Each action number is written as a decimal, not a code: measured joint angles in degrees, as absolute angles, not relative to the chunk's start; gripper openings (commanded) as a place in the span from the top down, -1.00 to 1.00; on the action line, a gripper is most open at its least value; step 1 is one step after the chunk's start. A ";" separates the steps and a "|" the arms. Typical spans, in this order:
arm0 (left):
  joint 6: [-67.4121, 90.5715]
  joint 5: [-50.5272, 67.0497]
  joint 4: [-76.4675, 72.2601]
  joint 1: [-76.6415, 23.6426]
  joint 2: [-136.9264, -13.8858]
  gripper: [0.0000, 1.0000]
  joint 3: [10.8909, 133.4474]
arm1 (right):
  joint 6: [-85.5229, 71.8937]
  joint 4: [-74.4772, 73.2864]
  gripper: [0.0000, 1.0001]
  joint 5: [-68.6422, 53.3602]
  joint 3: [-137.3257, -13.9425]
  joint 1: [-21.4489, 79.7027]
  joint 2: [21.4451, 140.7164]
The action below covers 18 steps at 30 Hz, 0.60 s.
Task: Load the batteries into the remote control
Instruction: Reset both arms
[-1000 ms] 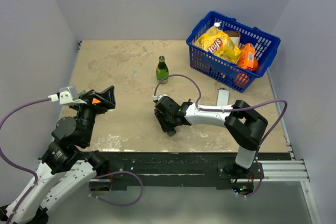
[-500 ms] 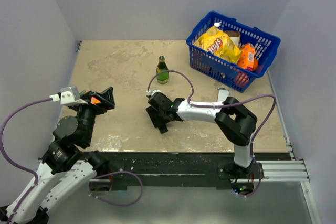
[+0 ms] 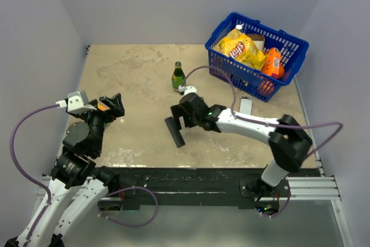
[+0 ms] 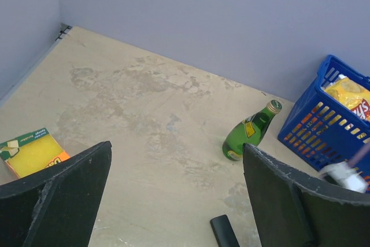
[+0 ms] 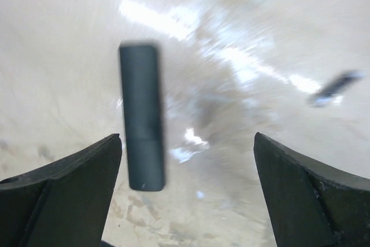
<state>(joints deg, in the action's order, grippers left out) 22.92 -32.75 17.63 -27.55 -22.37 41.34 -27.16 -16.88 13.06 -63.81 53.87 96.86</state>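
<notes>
The remote control [image 3: 174, 131] is a slim black bar lying flat on the table, nothing gripping it. In the right wrist view the remote control [image 5: 141, 117] lies below and left of centre. My right gripper [image 5: 188, 137] hangs open above it, just up and right of the bar as the top view shows my right gripper [image 3: 184, 118]. A tiny dark-and-silvery piece [image 5: 335, 85], blurred, looks like one of the batteries. My left gripper [image 4: 176, 148] is open and empty, raised at the left [image 3: 111, 108]; the remote's end [image 4: 224, 231] shows low in its view.
A green bottle [image 3: 178, 77] stands behind the remote. A blue basket [image 3: 237, 73] of snack packs sits at the back right. A flat white device [image 3: 245, 106] lies behind the right arm. A yellow sponge pack [image 4: 32, 153] lies at the far left.
My right gripper has opened, let go of the remote and drawn back up. The remote now lies on the table. The left arm shifted slightly.
</notes>
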 measured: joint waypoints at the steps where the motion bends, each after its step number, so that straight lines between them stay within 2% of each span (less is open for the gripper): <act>1: 22.94 -32.34 17.63 -27.35 -22.55 -0.98 41.34 | -27.59 -16.21 -0.96 14.39 -62.78 52.45 93.65; 8: 22.63 -31.68 17.61 -27.07 -22.35 -1.00 41.34 | -30.35 -13.21 -0.96 28.14 -54.81 40.75 68.82; 18: 21.15 -33.06 17.28 -27.00 -19.16 -1.00 41.34 | -27.53 -16.23 -0.96 49.45 -50.76 40.45 34.76</act>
